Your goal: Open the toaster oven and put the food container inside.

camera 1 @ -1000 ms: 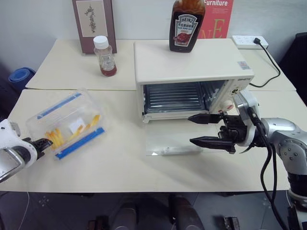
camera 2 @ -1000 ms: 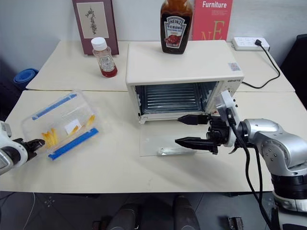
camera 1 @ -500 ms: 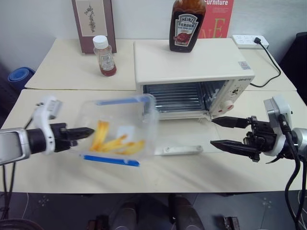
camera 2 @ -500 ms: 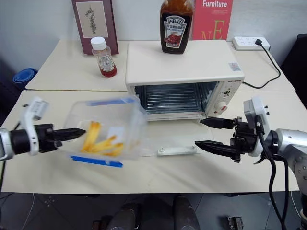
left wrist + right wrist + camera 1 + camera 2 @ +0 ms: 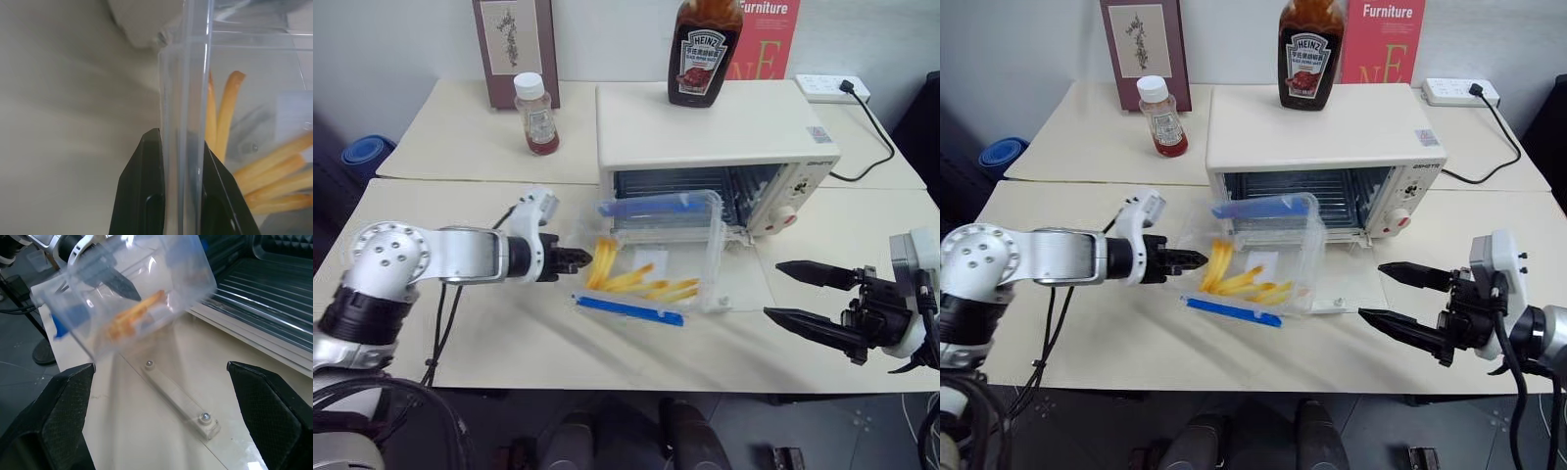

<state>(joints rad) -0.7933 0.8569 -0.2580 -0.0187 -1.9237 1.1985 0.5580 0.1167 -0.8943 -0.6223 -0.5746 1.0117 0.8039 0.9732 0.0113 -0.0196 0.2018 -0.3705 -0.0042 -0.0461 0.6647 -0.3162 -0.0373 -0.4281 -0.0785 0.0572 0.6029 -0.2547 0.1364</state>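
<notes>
The cream-white toaster oven [image 5: 715,127] stands at the middle of the table, its glass door [image 5: 230,431] folded down flat with the bar handle [image 5: 176,399] facing me; the wire rack [image 5: 293,308] shows inside. The food container [image 5: 656,259], a clear box with blue strips and yellow sticks, hangs tilted just in front of the oven's opening. My left gripper [image 5: 576,260] is shut on the container's clear left wall [image 5: 188,122], one finger [image 5: 142,196] on each side. My right gripper [image 5: 803,299] stands open with nothing in it, off to the right of the door near the table's front edge.
A large Heinz bottle [image 5: 703,49] stands on the oven's top. Behind on the left are a small red-sauce bottle [image 5: 538,116] and a framed picture [image 5: 516,44]. A red book [image 5: 764,39] and a power strip [image 5: 832,86] with its black cable lie at the back right.
My left gripper has carried the food container up off the table's left side and to the right, up to the oven's front. My right gripper has drawn back to the right.
</notes>
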